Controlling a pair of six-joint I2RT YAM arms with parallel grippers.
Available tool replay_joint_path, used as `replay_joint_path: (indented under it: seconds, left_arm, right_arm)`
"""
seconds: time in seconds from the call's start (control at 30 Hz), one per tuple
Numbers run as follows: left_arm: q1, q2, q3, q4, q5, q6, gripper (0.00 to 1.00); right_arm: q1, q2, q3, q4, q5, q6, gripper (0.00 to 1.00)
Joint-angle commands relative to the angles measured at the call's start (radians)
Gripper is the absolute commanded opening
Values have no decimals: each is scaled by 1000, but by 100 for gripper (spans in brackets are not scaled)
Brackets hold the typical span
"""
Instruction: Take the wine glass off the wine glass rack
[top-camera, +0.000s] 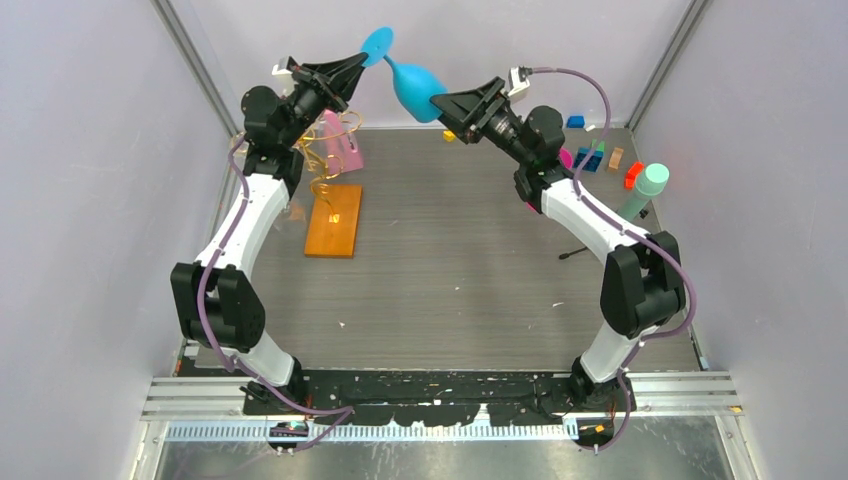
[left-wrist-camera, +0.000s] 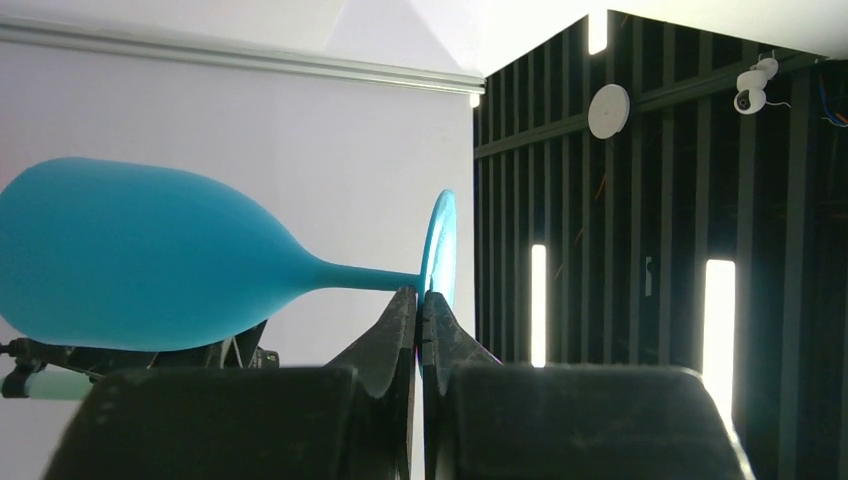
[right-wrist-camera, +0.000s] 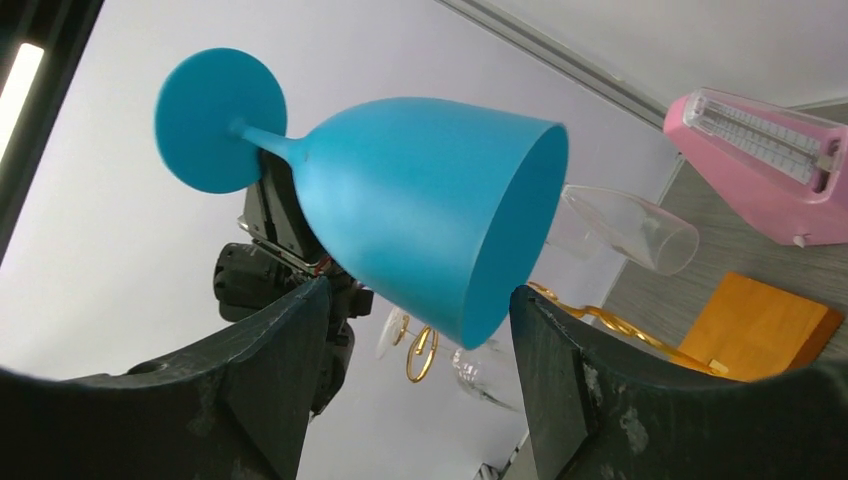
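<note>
A blue wine glass (top-camera: 415, 86) hangs high in the air on its side, off the wine glass rack (top-camera: 334, 220), which is a gold wire tree on an orange wooden base at back left. My left gripper (left-wrist-camera: 420, 296) is shut on the rim of the glass's round foot (left-wrist-camera: 440, 245), with the bowl (left-wrist-camera: 130, 255) stretching to the right. My right gripper (right-wrist-camera: 415, 335) is open. Its fingers (right-wrist-camera: 290, 350) stand on either side of the bowl's lower rim (right-wrist-camera: 440, 220), with gaps showing on both sides. The rack's gold arms (right-wrist-camera: 600, 320) still carry clear glasses (right-wrist-camera: 630, 230).
A pink metronome (top-camera: 340, 140) stands just behind the rack. At back right are coloured toy blocks (top-camera: 590, 155), a mint green bottle (top-camera: 648, 190) and a small black tripod (top-camera: 572, 254). White walls close in on three sides.
</note>
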Motion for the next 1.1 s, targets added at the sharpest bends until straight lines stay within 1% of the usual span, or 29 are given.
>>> replay_joint_path:
  seconds: [0.0,0.03,0.1,0.17,0.2,0.23,0.27,0.3,0.33,0.37,0.5,0.53,0.57,0.6,0.7,0.8,0.83,0.87,0.97,1.0,1.03,1.07]
  left_arm:
    - [-5,-20,-4,72,-4,-173,0]
    - [-6,-20,-7,72,-4,-173,0]
    - [-7,-21,-16,73,-6,-175,0]
    - [-7,-19,-25,85,-14,-182,0]
    - [-7,-18,-29,93,-17,-186,0]
    - [-8,-17,-32,98,-21,-190,0]
    - [-8,-15,-34,102,-23,-191,0]
    - [-8,-14,-34,103,-24,-190,0]
    - [-8,-13,-35,103,-24,-191,0]
    - [-8,-12,-35,103,-25,-189,0]
    - [-8,-8,-33,103,-31,-172,20]
    - [-7,-7,-28,104,-32,-158,25]
    - [-7,-5,-8,98,-29,-119,31]
    - [-6,-3,13,75,-13,-94,39]
    - [0,9,133,-46,45,54,59]
    - [8,7,187,-159,76,179,70]
    - [11,3,190,-188,82,212,72]
    - [12,-2,188,-216,87,245,74]
    - [18,-16,171,-278,107,328,76]
    - [20,-19,167,-287,113,351,76]
    - [23,-20,166,-294,122,378,76]
    - [26,-19,170,-298,133,405,76]
  right_arm:
    - [3,6,57,194,-29,54,71]
    - [3,10,58,221,-33,78,70]
    - [3,25,61,337,-50,123,68]
    - [3,41,64,410,-58,167,62]
    - [3,49,64,429,-59,178,57]
    - [3,52,64,456,-63,196,54]
    - [3,56,61,466,-65,201,47]
    - [3,56,60,476,-67,208,44]
    - [3,54,56,478,-69,208,37]
    - [3,53,56,481,-72,207,35]
    - [2,46,64,474,-73,199,16]
    - [1,44,65,469,-73,195,8]
    - [-2,40,66,454,-71,193,2]
    - [-4,37,65,443,-64,186,1]
    - [-21,7,70,329,-49,152,0]
    - [-36,-38,74,193,-30,88,0]
    - [-45,-46,78,162,-24,73,0]
    - [-49,-63,80,92,-9,41,0]
    - [-70,-96,88,-58,21,-59,0]
    - [-76,-109,93,-150,35,-84,0]
    - [-77,-114,108,-199,41,-143,0]
    - [-78,-120,135,-311,53,-177,0]
